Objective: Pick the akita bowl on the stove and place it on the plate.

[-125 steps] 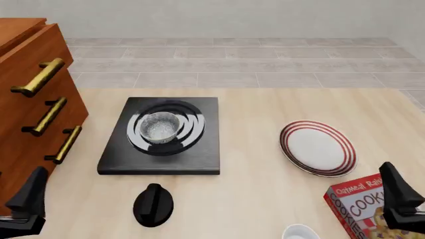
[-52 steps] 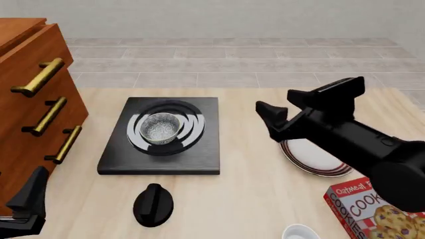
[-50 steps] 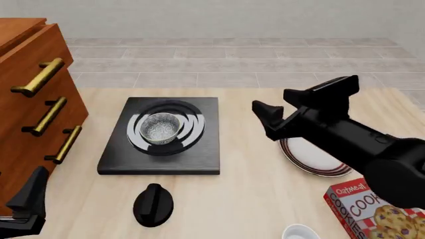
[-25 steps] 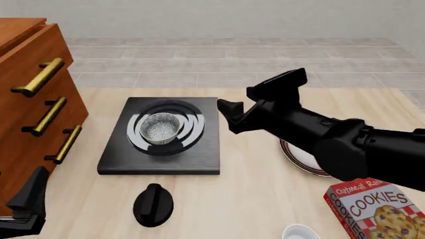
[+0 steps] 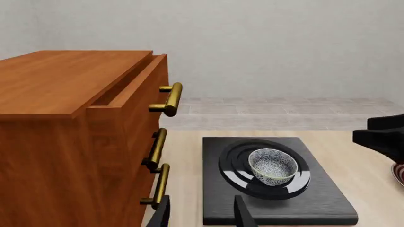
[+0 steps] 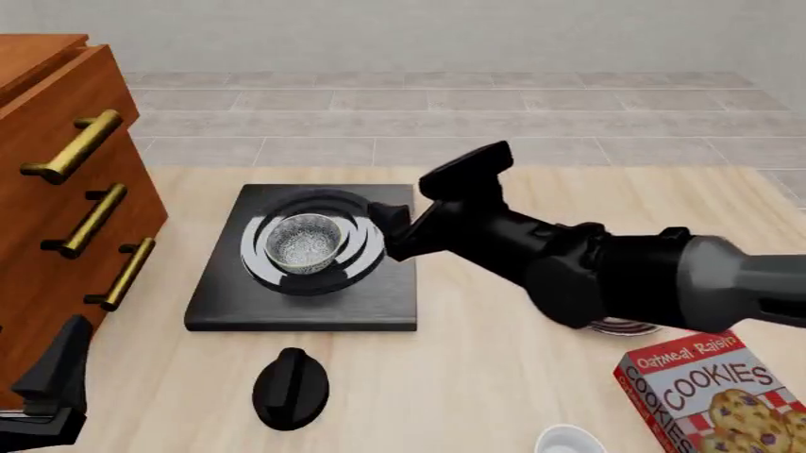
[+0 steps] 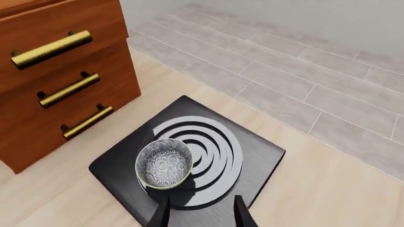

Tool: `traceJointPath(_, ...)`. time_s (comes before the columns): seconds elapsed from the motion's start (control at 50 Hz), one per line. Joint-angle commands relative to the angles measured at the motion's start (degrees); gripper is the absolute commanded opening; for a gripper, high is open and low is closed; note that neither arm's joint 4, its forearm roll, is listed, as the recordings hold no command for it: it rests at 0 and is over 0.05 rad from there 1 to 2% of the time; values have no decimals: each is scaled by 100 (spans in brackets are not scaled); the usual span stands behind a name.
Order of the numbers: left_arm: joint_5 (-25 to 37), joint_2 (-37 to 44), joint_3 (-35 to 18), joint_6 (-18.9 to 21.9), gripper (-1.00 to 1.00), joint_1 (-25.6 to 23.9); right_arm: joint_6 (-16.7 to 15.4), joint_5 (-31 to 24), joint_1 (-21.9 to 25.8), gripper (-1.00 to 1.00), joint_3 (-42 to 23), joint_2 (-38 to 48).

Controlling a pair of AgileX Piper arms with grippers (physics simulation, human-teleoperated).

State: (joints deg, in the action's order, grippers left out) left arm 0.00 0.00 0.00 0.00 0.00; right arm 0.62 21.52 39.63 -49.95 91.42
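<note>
The akita bowl, speckled grey-white inside, sits in the middle of the burner rings on the black stove. My right gripper hovers open just right of the bowl, above the stove's right edge, with nothing between its fingers. Its arm covers most of the red-striped plate, of which only a sliver shows. In the right wrist view the bowl lies just ahead of the open fingertips. My left gripper rests open at the near left corner, far from the bowl.
A wooden drawer cabinet with brass handles stands left of the stove. A black oval knob lies in front of the stove. A cookie box and a plain white bowl are at the near right.
My right arm has swung up from the near right corner and leftward across the plate to the stove's right edge, gripper still open. The left arm and the bowl have not moved.
</note>
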Motion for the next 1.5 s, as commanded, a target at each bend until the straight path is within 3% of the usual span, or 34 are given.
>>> traceJointPath(0.02, 0, 0, 0, 0, 100, 0, 27, -12, 134, 100, -344, 460)
traceJointPath(0.34, 0, 0, 0, 0, 100, 0, 63, -159, 127, 100, -915, 1093)
traceJointPath(0.4, 0, 0, 0, 0, 100, 0, 141, -223, 123, 100, -1000, 1180)
traceJointPath(0.44, 0, 0, 0, 0, 100, 0, 356, -219, 152, 100, -1055, 1194)
traceJointPath(0.5, 0, 0, 0, 0, 100, 0, 324, -288, 152, 100, -1107, 1186)
traceJointPath(0.52, 0, 0, 0, 0, 100, 0, 501, -333, 67, 100, -1160, 1218)
traceJointPath(0.68, 0, 0, 0, 0, 100, 0, 473, -565, 50, 100, -1344, 1424)
traceJointPath(0.72, 0, 0, 0, 0, 100, 0, 786, -700, 10, 100, -1441, 1524)
traceJointPath(1.5, 0, 0, 0, 0, 100, 0, 866, -1699, 419, 100, -2388, 2023)
